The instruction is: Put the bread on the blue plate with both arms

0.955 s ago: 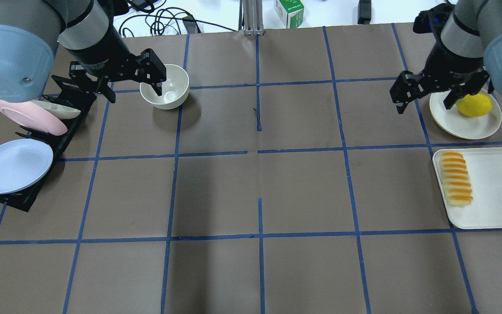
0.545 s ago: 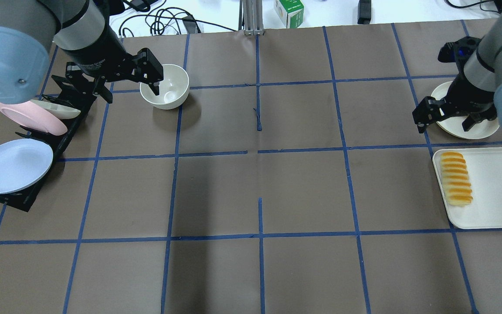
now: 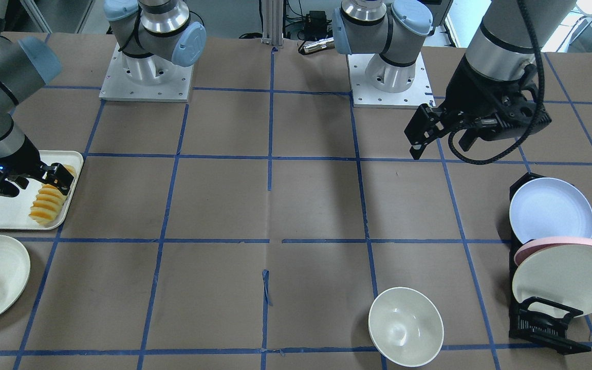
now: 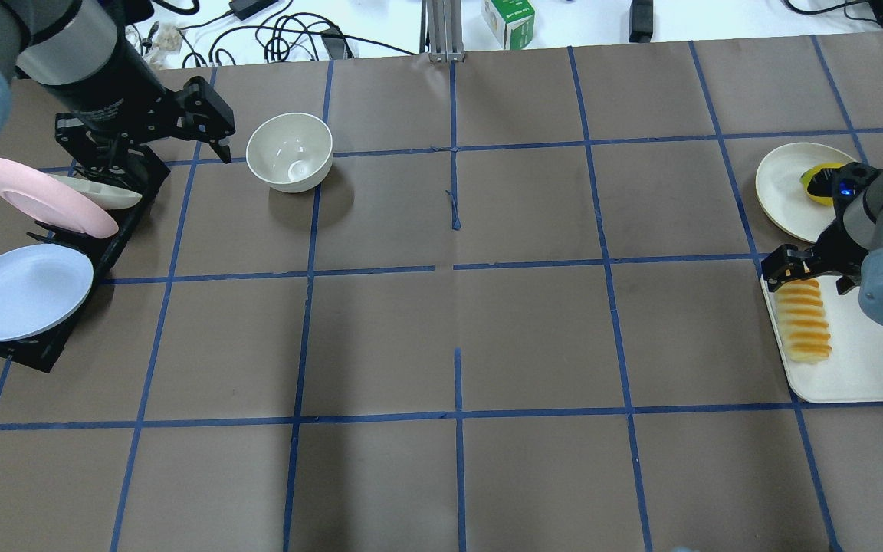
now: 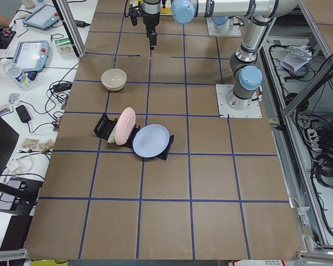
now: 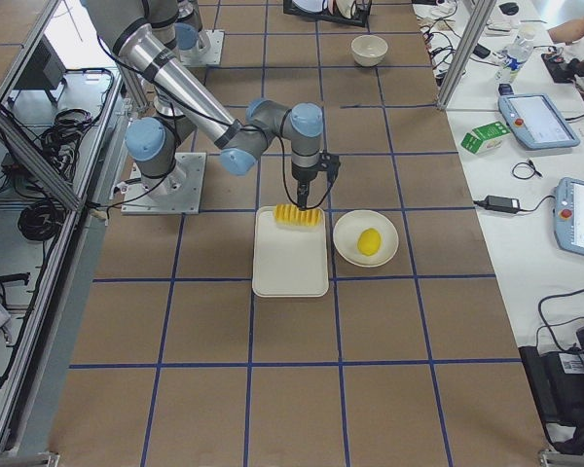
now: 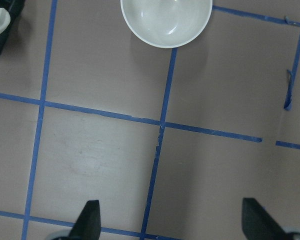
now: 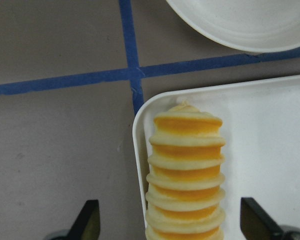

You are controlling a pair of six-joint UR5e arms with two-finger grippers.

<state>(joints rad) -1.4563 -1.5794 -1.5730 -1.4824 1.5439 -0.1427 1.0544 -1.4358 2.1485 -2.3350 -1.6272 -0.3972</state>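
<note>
The bread (image 4: 803, 322), a ridged orange and pale yellow loaf, lies along the left edge of a white tray (image 4: 863, 368); it also shows in the front view (image 3: 49, 203) and the right wrist view (image 8: 186, 175). My right gripper (image 4: 808, 277) is open and hangs over the loaf's far end, a finger on each side (image 8: 172, 222). The blue plate (image 4: 20, 291) leans in the near end of a black rack at the left edge (image 3: 551, 210). My left gripper (image 4: 146, 153) (image 7: 172, 220) is open and empty high above bare table, in front of the bowl.
A deep white bowl (image 4: 290, 152) stands beyond the left gripper. A pink plate (image 4: 50, 198) and a cream plate stand in the rack (image 4: 43, 349) behind the blue plate. A cream plate (image 4: 782, 184) with a yellow fruit (image 4: 815, 180) sits beyond the tray.
My right gripper has moved from over the cream plate with the fruit back to the loaf's far end. My left gripper has moved left, away from the bowl, toward the rack.
</note>
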